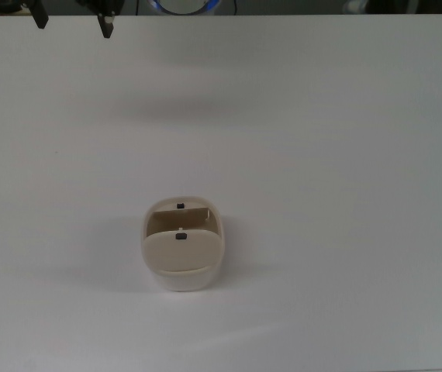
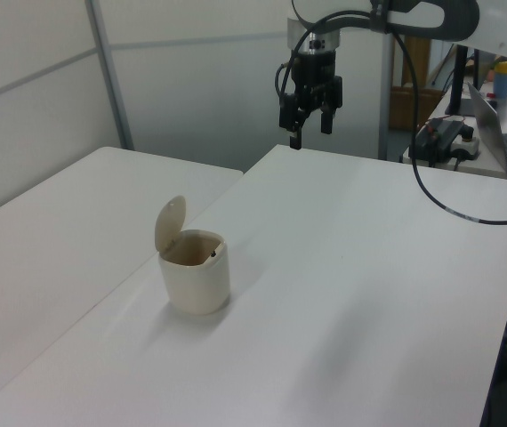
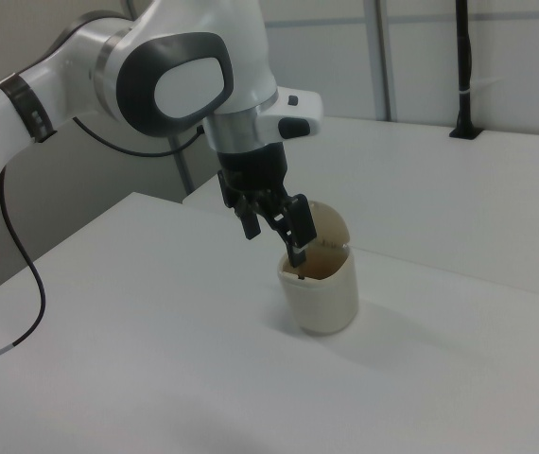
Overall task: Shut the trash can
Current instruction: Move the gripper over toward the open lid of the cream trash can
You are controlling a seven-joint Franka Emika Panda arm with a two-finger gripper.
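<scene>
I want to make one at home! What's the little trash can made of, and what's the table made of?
The trash can looks like cream-beige plastic: smooth, rounded walls with a soft, dull sheen, and a thin lid standing open. The table has a flat, white, matte top, probably laminate or painted board, though its look alone cannot settle which.

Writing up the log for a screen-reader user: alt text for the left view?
A small cream trash can stands on a white table with its lid swung up, open. The robot arm's pincer hangs open, high above the table's far edge, well clear of the can.
</scene>
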